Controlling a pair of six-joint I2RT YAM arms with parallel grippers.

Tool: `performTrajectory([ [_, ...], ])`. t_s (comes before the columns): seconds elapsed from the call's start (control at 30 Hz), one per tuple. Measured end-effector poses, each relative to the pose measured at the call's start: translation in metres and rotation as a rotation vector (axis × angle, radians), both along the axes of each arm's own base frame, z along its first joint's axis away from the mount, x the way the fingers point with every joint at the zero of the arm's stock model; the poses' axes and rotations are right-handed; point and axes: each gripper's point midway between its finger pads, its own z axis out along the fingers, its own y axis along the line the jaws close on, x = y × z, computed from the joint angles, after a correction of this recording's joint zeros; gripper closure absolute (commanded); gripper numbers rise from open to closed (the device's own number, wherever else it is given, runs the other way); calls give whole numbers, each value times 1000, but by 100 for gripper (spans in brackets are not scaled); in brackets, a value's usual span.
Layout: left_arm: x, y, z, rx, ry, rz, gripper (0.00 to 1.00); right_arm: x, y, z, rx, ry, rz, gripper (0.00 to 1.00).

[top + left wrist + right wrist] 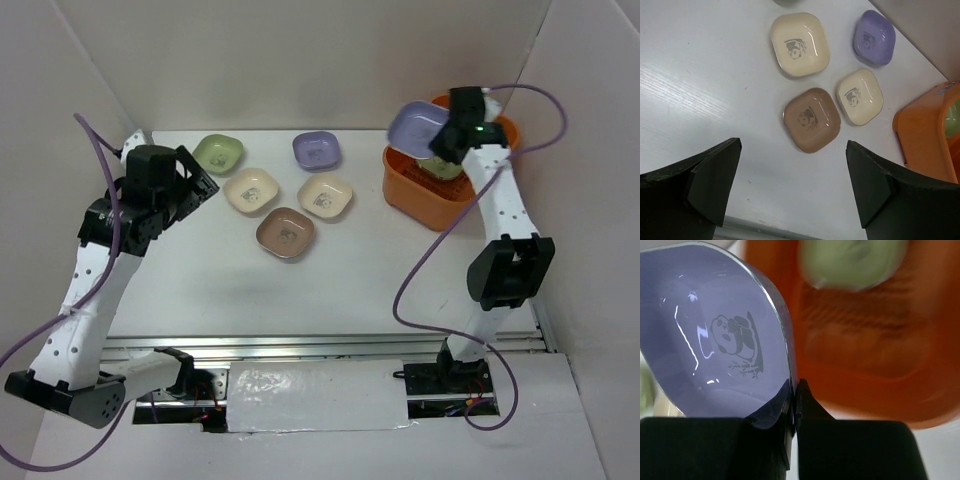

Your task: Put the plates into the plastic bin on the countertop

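Right wrist view: right gripper (794, 395) clamped on lilac plate (715, 340) by its rim, tilted over the bin (865, 360) edge; I'd centre it above the green plate (855, 260), drop low, then release; left gripper (792, 180) wide open, empty.

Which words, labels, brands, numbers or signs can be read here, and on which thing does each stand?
No text can be read anywhere.
On the lilac plate: only a panda drawing, no letters.
On the brown plate: a similar drawing, no letters.
In the orange bin: dark marks, too blurred to read.
On the bin's rim, a blue patch: too small to read.
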Motion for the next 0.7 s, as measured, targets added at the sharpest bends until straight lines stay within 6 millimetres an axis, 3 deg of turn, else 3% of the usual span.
performTrajectory([
  [0.1, 3, -6, -3, -11, -7, -32, 1, 2, -91, 3, 0, -3, -211, 100],
  [0.23, 21, -25, -40, -8, 103, -118, 1, 15, -148, 1, 0, -4, -338, 100],
  [0.33, 27, -39, -81, -5, 217, -186, 1, 39, -164, -17, 14, 13, -369, 100],
  [0.4, 26, -44, -94, -6, 258, -219, 1, 55, -170, -32, 23, 30, -373, 99],
  [0.5, 24, -50, -97, -14, 267, -257, 1, 75, -176, -60, 44, 61, -373, 98],
  [0.6, 26, -55, -96, -18, 255, -289, 1, 81, -175, -82, 68, 97, -361, 93],
  [0.63, 27, -57, -96, -21, 253, -295, 1, 82, -174, -87, 78, 107, -355, 89],
  [0.7, 27, -59, -99, -26, 257, -307, 1, 84, -171, -90, 94, 106, -344, 71],
])
